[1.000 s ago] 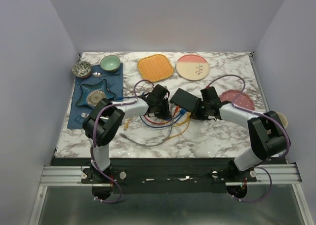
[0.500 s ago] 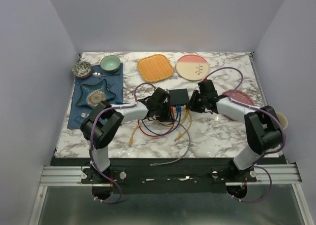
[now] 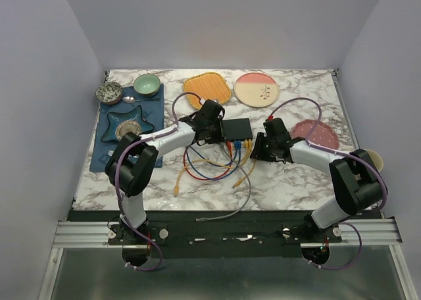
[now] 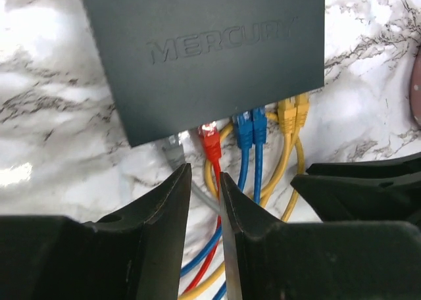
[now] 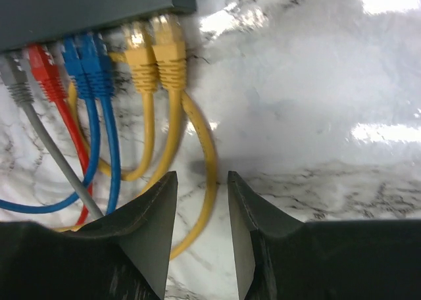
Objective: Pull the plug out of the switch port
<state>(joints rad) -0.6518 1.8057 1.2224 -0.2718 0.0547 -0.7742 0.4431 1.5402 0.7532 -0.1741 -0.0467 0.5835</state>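
Switch (image 3: pixel 235 127) at table (image 3: pixel 296 181) centre, six plugs (image 5: pixel 92 66) seated along its lower edge. L jaws slightly apart, empty; R jaws apart, empty, lower right of switch.

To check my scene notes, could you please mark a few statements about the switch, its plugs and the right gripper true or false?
1. The flat dark grey rectangular switch carries two yellow plastic plugs. True.
2. Only one blue plug is in it. False: two blue plugs sit side by side.
3. The right gripper clamps one of those yellow plugs. False: its jaws stand open and empty.
4. The red plug sits between the grey plug and the blue ones. True.
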